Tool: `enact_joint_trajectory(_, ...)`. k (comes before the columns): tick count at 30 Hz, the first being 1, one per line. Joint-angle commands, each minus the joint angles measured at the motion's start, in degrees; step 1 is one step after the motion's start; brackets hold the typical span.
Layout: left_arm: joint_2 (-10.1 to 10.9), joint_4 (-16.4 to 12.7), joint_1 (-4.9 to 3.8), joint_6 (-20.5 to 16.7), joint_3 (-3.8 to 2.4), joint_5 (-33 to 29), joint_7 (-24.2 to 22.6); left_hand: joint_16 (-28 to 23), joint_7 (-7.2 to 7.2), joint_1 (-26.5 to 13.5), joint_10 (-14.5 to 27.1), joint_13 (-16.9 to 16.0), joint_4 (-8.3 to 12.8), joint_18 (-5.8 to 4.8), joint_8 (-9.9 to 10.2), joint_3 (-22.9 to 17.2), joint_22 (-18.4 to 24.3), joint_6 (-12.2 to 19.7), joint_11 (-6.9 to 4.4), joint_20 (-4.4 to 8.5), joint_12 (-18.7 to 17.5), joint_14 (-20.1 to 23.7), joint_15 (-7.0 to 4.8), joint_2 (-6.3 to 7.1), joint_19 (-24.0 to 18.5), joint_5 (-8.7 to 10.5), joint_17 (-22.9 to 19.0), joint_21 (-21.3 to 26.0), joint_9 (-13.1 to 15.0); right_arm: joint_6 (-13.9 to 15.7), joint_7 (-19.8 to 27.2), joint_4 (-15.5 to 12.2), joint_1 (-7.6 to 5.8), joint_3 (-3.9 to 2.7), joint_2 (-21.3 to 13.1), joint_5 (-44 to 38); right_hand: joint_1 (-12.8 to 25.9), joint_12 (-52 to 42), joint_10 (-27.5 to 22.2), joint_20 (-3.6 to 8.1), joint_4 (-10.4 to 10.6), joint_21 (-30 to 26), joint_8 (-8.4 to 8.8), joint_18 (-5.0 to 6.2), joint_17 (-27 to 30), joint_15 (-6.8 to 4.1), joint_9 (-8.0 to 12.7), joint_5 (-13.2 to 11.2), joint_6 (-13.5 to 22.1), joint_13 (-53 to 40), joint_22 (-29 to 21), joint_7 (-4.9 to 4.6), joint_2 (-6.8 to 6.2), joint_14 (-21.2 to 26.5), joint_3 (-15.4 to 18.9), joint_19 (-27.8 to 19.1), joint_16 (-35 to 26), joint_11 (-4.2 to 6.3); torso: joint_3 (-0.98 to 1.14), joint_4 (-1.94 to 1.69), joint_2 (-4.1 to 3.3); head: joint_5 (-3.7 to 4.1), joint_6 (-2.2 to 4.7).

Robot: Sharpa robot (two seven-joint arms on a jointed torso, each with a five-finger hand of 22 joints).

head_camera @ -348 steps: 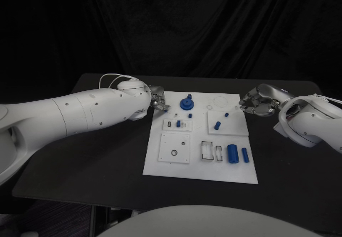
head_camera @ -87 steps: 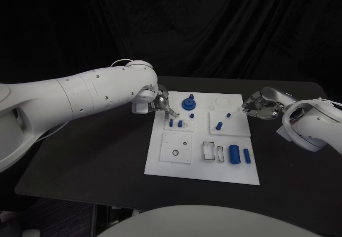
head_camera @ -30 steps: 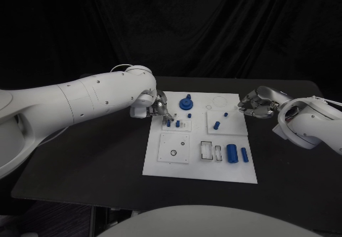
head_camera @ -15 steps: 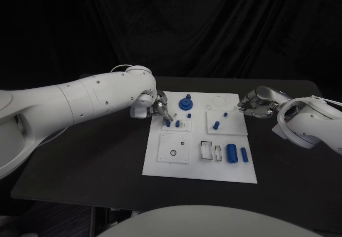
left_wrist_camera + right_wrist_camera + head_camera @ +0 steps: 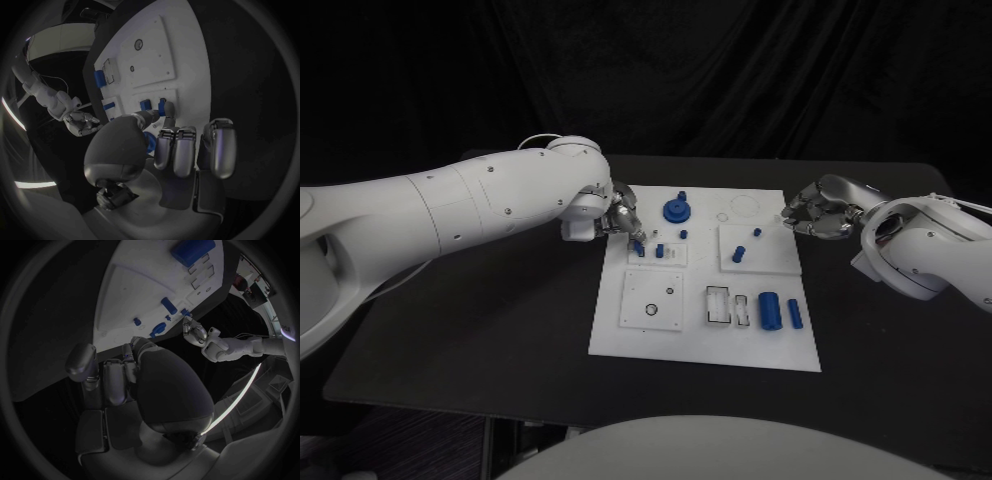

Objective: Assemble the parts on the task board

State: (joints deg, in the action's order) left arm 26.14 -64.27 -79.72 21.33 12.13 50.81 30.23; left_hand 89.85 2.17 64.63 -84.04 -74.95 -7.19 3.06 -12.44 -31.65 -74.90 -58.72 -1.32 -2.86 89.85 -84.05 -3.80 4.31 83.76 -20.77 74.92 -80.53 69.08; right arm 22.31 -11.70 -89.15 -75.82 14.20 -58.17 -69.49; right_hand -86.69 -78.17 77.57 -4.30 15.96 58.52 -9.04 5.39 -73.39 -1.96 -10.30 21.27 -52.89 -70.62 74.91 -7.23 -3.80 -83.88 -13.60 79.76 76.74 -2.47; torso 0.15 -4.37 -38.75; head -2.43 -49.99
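The white task board (image 5: 711,335) lies mid-table. My left hand (image 5: 620,220) is over its far left part, and its thumb and a finger pinch a small blue peg (image 5: 636,247) (image 5: 161,106) that leans at its slot in a small white block. A second peg (image 5: 659,251) (image 5: 145,104) stands beside it. Just beyond is a blue gear (image 5: 678,210). My right hand (image 5: 821,210) (image 5: 144,385) hovers off the board's far right corner with its fingers curled in on nothing.
On the board's right part, two pegs (image 5: 740,252) stand in another block, and two blue cylinders (image 5: 770,308) lie near the front beside open slots (image 5: 718,305). A square plate with a hole (image 5: 655,297) sits front left. Bare black table surrounds the board.
Over the earlier frames my left hand came from the board's far left corner over to the small block. In the last second it barely shifted. My right hand stayed put.
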Motion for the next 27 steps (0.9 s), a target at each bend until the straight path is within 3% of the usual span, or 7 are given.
enact_joint_trajectory(1, 0.79, -1.18, 0.14, -5.19, -0.04, -0.22, -1.08, 0.15, -0.14, -0.97, -5.96, -15.05, 2.86, -0.6, -0.38, -3.55, -11.83, -0.63, -0.34, 0.47, 0.15, -5.95, -0.34, 0.04, -0.09, 0.29, 15.08, -0.21, 0.2, -0.71, -1.17, 0.07, 0.04, -0.03, 0.01, -0.09, 0.7, 0.34, -0.25, -0.17, -0.02, -0.29, 0.15, 0.79, 0.15, 0.34, 0.0, 0.37, -0.06, 0.27, 6.47, -0.19, 0.07, -0.75, -0.34, -0.34, -0.28, -0.02, 0.03, 0.02, 0.02, 0.08, -0.01)
enact_joint_trajectory(17, 11.57, -15.36, 0.51, -25.7, -0.03, -1.14, -6.66, 0.15, -0.14, -4.23, -5.96, -15.05, 5.68, -0.43, -0.94, -8.54, -11.6, 0.03, -0.4, 0.61, 0.15, -5.95, -0.44, 0.56, -0.45, 3.87, 15.08, 0.55, 1.64, -0.03, -0.73, -0.1, 0.06, -0.03, -0.67, -0.03, 0.72, 0.56, -0.5, -0.18, -0.04, -0.87, 0.18, 0.89, 0.56, 0.35, 0.0, 0.37, -0.04, 0.6, 6.32, -0.2, -0.03, -0.58, -0.35, -0.53, -0.63, -0.03, -0.02, 0.08, -0.06, -0.01, -0.01)
enact_joint_trajectory(20, 13.9, -18.05, 1.76, -31.16, -0.03, 1.02, -9.57, 0.15, -0.16, -5.56, -5.96, -15.05, 8.52, -0.48, -1.21, -10.58, -11.69, 0.17, -0.41, 0.66, 0.15, -5.95, -0.46, 0.76, -0.28, 5.23, 15.08, 0.34, 2.19, 0.46, -0.38, -0.17, 0.07, -0.03, -0.78, 0.1, 0.72, 0.56, -0.5, -0.18, -0.04, -0.87, 0.18, 0.89, 0.56, 0.35, 0.0, 0.37, -0.04, 0.6, 6.32, -0.2, -0.03, -0.58, -0.35, -0.53, -0.63, -0.03, -0.06, 0.03, -0.11, -0.33, -0.01)
enact_joint_trajectory(22, 14.93, -19.02, 2.78, -34.57, -0.03, 2.02, -11.8, 0.15, -0.02, -9.06, -5.96, -15.05, 12.86, -0.51, -1.55, -13.8, -11.78, 0.2, -0.39, 0.83, 0.15, -5.95, -0.53, 0.42, -0.09, 8.4, 15.08, 0.1, 2.9, 0.82, -0.13, -0.18, 0.07, -0.03, -0.79, 0.15, 0.75, 0.57, -0.53, -0.18, -0.04, -0.92, 0.2, 0.89, 0.6, 0.36, 0.01, 0.37, -0.01, 0.61, 6.31, -0.22, -0.09, -0.55, -0.34, -0.55, -0.67, -0.04, -0.03, -0.04, -0.04, -0.33, -0.01)
enact_joint_trajectory(24, 15.48, -19.35, 3.79, -37.06, -0.03, 2.59, -14.05, 0.15, -0.21, -10.49, -5.96, -15.05, 14.44, -0.55, -1.68, -14.87, -11.78, 0.15, -0.53, 0.72, 0.15, -5.95, -0.52, -0.03, -0.06, 8.58, 15.08, 0.07, 3.15, 1.09, 0.09, -0.19, 0.08, -0.03, -0.8, 0.2, 0.75, 0.57, -0.53, -0.18, -0.04, -0.92, 0.2, 0.89, 0.6, 0.36, 0.01, 0.37, -0.01, 0.61, 6.31, -0.22, -0.09, -0.55, -0.34, -0.55, -0.67, -0.04, 0.02, -0.02, 0.0, -0.43, -0.01)
enact_joint_trajectory(25, 15.69, -19.33, 4.45, -38.34, -0.03, 2.85, -15.58, 0.15, -0.12, -12.65, -5.96, -15.05, 13.06, -0.53, -1.8, -14.14, -11.73, -0.11, -0.38, 0.61, 0.15, -5.95, -0.41, -0.94, -0.18, 7.59, 15.08, 0.24, 3.29, 1.22, 0.22, -0.2, 0.08, -0.02, -0.82, 0.24, 0.75, 0.57, -0.53, -0.18, -0.04, -0.92, 0.2, 0.89, 0.6, 0.36, 0.01, 0.37, -0.01, 0.61, 6.31, -0.22, -0.09, -0.55, -0.34, -0.55, -0.67, -0.04, 0.04, 0.01, -0.02, -0.49, -0.01)
enact_joint_trajectory(27, 15.87, -19.14, 5.52, -39.94, -0.02, 2.92, -17.74, 0.15, -0.15, -13.39, -5.96, -15.05, 9.22, -0.46, -1.57, -11.92, -11.61, 0.03, -0.38, 0.4, 0.15, -5.95, -0.29, -1.2, -0.46, 9.61, 15.08, 0.62, 3.21, 1.35, 0.37, -0.21, 0.09, -0.02, -0.84, 0.32, 0.75, 0.58, -0.54, -0.18, -0.05, -0.92, 0.2, 0.89, 0.57, 0.36, 0.01, 0.38, -0.01, 0.62, 6.31, -0.22, -0.11, -0.56, -0.34, -0.55, -0.65, -0.04, 0.03, -0.01, -0.07, -0.27, -0.01)
